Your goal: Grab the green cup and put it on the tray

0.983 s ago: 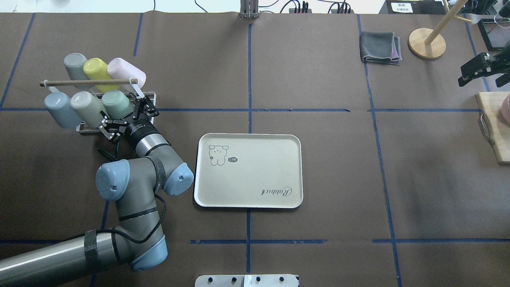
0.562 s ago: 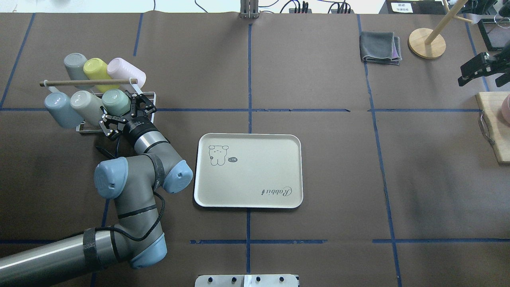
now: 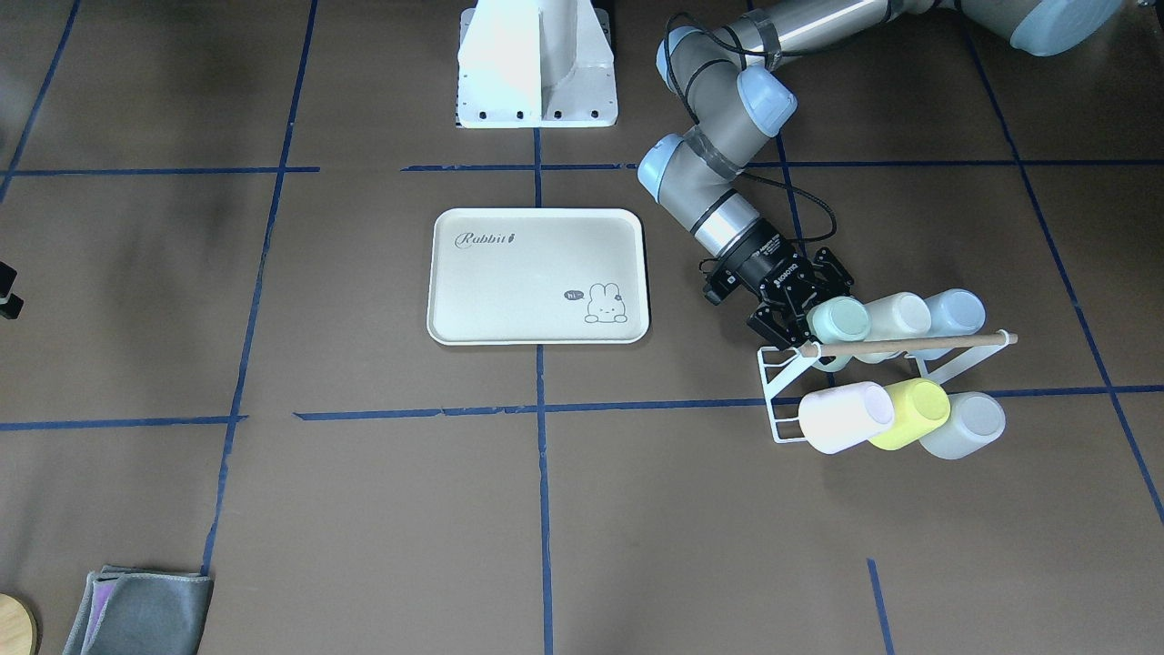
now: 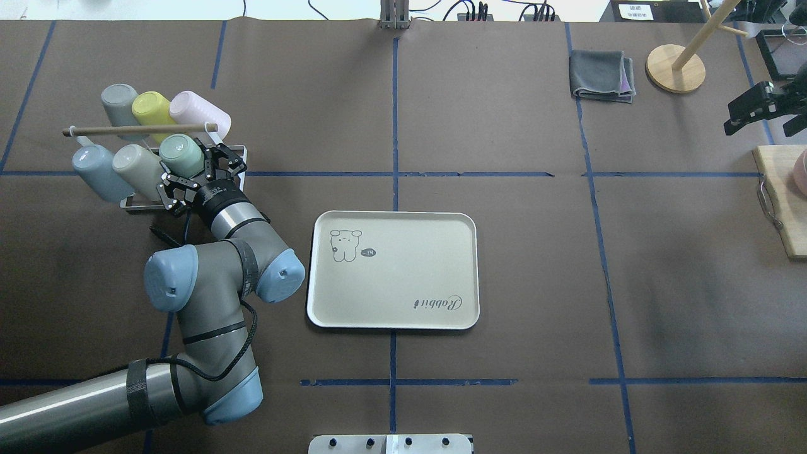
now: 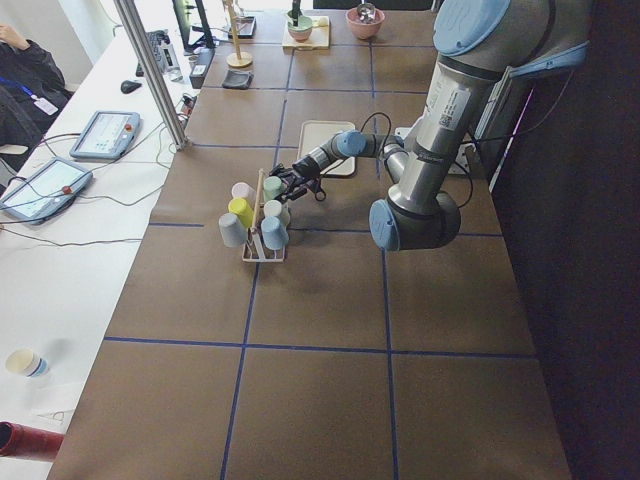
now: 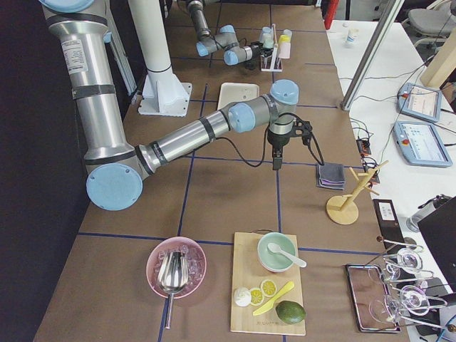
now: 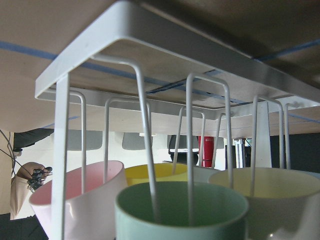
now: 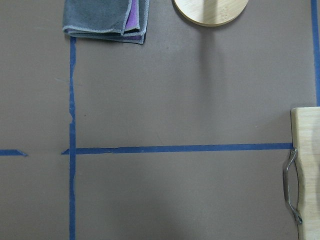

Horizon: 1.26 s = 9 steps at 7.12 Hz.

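Grey cloth (image 8: 105, 20) top-left, round wood base (image 8: 211, 10) top, board (image 8: 307, 160) w/ metal handle (image 8: 290, 186) right.

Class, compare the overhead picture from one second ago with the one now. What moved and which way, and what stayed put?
The left gripper pushed forward toward the white wire rack. Its jaws have now closed on the small pale mint-green plastic cup, which is still on the rack, gripped but not lifted. The cream rectangular tray and the rack stayed where they were.

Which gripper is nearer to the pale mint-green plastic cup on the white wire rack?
Left. The left gripper has its fingers flanking the pale mint-green plastic cup on the white wire rack. The right gripper hangs far off, beside the wooden board.
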Tool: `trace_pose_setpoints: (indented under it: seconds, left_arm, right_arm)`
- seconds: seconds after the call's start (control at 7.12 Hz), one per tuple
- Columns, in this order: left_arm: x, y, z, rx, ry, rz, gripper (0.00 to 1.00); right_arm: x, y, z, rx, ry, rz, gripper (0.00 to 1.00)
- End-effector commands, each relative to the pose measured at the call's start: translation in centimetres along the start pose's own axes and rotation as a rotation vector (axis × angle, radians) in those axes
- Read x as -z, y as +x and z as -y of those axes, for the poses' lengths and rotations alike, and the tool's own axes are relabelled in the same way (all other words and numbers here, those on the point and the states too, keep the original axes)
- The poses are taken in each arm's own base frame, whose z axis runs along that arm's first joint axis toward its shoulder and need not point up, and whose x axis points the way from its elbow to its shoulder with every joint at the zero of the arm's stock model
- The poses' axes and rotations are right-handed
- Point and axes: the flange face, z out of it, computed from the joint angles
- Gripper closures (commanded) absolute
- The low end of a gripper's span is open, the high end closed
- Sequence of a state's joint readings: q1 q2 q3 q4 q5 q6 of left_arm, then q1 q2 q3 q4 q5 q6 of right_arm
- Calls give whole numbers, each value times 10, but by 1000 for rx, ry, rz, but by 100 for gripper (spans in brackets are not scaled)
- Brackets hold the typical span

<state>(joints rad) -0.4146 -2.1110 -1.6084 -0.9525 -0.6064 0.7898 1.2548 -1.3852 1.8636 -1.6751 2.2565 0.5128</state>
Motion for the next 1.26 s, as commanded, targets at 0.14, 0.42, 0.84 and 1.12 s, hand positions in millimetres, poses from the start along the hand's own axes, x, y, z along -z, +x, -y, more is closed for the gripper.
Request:
trace_pose_setpoints:
  seconds: [0.14,0.42,0.84,1.12]
  left_arm:
    - [4,-2,-17,13,7,10,60]
    - [0,14,-29,24,7,19,60]
    - [8,11,-38,34,17,30,60]
    - [8,13,-35,30,18,31,60]
  right_arm:
    - [1,-1,0,-2,1,1,0]
    - [1,-2,0,-10,1,1,0]
    - [1,-2,0,-14,-1,7,0]
    - [-1,-1,0,-15,-4,5,0]
